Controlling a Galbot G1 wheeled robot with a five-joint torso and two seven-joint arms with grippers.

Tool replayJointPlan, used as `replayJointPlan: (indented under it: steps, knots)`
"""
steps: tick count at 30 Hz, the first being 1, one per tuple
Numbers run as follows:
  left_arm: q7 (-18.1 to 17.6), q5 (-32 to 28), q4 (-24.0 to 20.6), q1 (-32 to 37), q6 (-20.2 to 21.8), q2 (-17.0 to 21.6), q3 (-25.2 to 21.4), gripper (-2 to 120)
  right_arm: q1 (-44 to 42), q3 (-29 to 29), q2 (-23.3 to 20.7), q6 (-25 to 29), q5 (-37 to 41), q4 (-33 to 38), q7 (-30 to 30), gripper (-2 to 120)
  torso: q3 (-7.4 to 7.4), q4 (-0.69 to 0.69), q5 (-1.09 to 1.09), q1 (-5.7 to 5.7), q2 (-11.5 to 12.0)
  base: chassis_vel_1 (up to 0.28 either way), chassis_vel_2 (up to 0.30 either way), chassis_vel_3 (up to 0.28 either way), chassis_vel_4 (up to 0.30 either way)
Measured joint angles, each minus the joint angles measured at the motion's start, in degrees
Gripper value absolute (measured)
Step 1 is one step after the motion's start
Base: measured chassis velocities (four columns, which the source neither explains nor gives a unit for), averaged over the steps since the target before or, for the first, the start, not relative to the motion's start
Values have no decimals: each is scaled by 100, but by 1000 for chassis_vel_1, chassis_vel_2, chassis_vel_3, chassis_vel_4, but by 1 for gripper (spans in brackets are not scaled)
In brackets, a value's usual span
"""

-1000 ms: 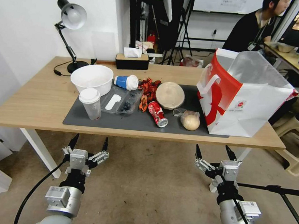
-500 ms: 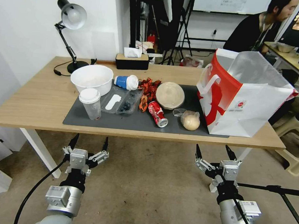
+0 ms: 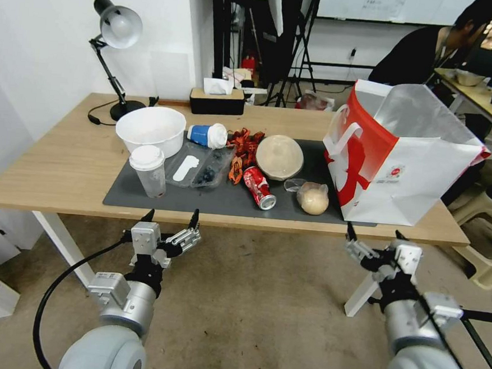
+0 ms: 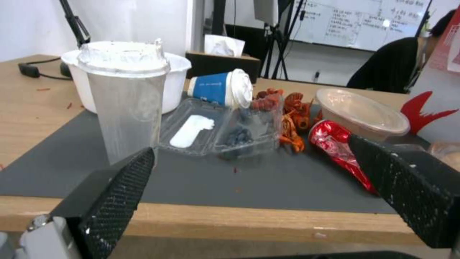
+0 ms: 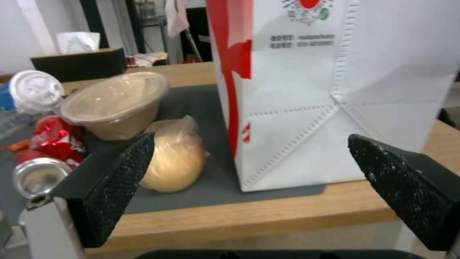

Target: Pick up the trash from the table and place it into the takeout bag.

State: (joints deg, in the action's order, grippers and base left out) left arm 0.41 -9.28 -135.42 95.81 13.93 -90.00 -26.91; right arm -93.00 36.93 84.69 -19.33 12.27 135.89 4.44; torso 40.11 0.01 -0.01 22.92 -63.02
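Left gripper [image 3: 171,218] and right gripper [image 3: 375,237] both spread wide, holding nothing, just below the near edge of the light-wood table [image 3: 62,160]; crushed red can [image 3: 259,187] lies on it, left of the red-and-white paper takeout bag [image 3: 405,162]

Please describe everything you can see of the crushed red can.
The crushed red can is shiny red metal with white lettering, dented along its body. It lies on its side on the dark grey mat, silver end toward the table's near edge, between the crayfish shells and the bun in clear plastic. No gripper touches it.
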Motion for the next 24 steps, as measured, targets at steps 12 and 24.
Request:
replayJointPlan:
  steps: [12,24]
  knots:
    - [111,31,200,-118,-161,45,-27,100,502,-553,-545,488,532,-436,69,100,0,-1,0,0,0,0,0,0,0]
    - [128,86,253,-54,-306,-6,-64,100,1618,-1284,-1076,298,1085,-1590,521,100,-1,-1,0,0,0,0,0,0,0]
